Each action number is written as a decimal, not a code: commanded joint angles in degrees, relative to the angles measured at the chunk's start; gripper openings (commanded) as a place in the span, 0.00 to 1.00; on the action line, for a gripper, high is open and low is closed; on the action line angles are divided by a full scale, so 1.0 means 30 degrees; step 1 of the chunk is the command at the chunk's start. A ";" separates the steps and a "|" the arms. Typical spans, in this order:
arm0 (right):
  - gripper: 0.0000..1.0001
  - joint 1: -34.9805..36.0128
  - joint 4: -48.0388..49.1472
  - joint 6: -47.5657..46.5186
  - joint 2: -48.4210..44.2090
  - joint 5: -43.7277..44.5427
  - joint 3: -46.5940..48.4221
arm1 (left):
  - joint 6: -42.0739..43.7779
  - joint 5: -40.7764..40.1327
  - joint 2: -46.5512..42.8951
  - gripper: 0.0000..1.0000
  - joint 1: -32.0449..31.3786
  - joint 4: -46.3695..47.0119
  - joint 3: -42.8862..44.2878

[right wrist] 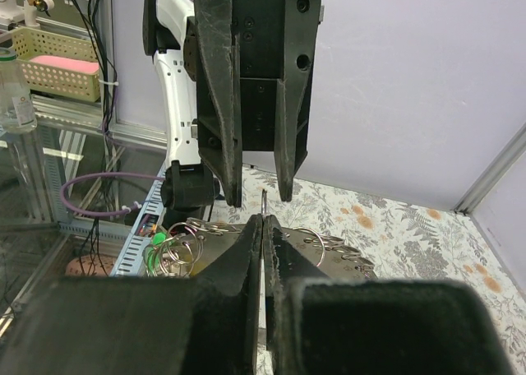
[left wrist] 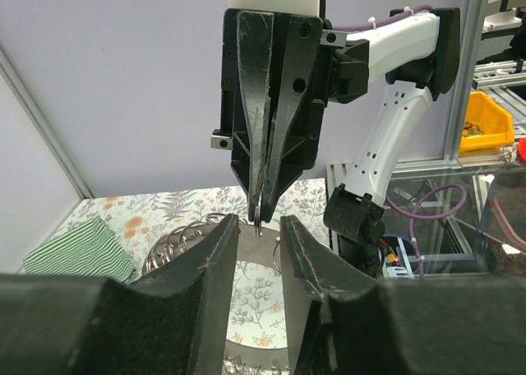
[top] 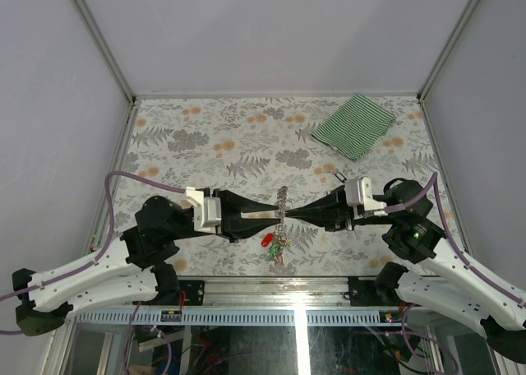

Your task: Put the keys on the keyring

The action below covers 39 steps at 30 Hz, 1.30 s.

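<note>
You see the right pincer [right wrist: 263,220] pressed together at lower centre, the left pincer [right wrist: 259,201] parted above it, keyring [right wrist: 330,247] coils behind.

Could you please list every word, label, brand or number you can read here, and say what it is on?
None is readable.
The tags on the keys are too small to show print.
The bottle behind the glass is too blurred.
The striped cloth bears none.
</note>
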 commanded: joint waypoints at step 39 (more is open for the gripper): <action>0.00 0.0005 0.1474 -0.0882 -0.0475 0.0678 0.0243 | 0.0128 -0.0260 -0.0097 0.10 -0.0068 0.0547 0.0966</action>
